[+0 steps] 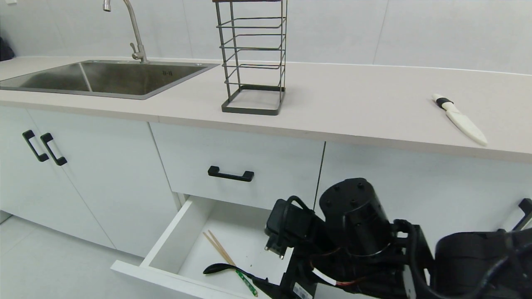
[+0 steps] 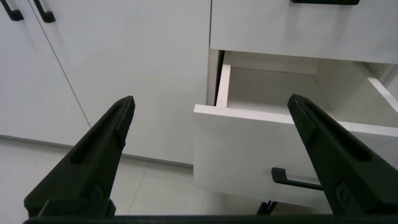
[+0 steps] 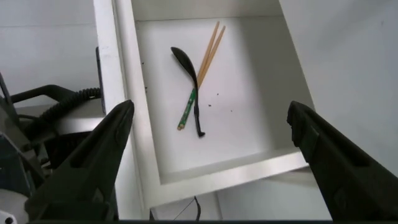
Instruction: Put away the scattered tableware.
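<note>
"Head view first: how much of the tableware is put away?"

"Two pieces, I'd judge. A black spoon [image 1: 218,268] and a pair of chopsticks [image 1: 219,247] lie on the floor of the open drawer [image 1: 166,245], touching where they cross."

"And what's left?"

"A white knife [image 1: 459,118] with a dark band on its handle. It lies flat on the countertop [image 1: 353,104], above the drawer and well off toward the robot's right. I'd put the task past halfway: the knife has to come down into the drawer, and the drawer probably wants closing after that."

"Where are the arms?"

"The right gripper [image 3: 211,107] hangs above the drawer and looks down into it at a slant, jaws spread wide and holding nothing. The left gripper [image 2: 211,99] sits low in front of the drawer, off its left corner, facing the front panel. Its jaws are just as wide, also with nothing between them."

"Any brands, labels or writing?"

"Nothing legible. The chopsticks have a green patterned end, but I can't tell whether that's print. A small white tag on the arm over the drawer and a mark inside the sink [image 1: 104,77], up and left of the drawer, are both too small to make out."
</note>
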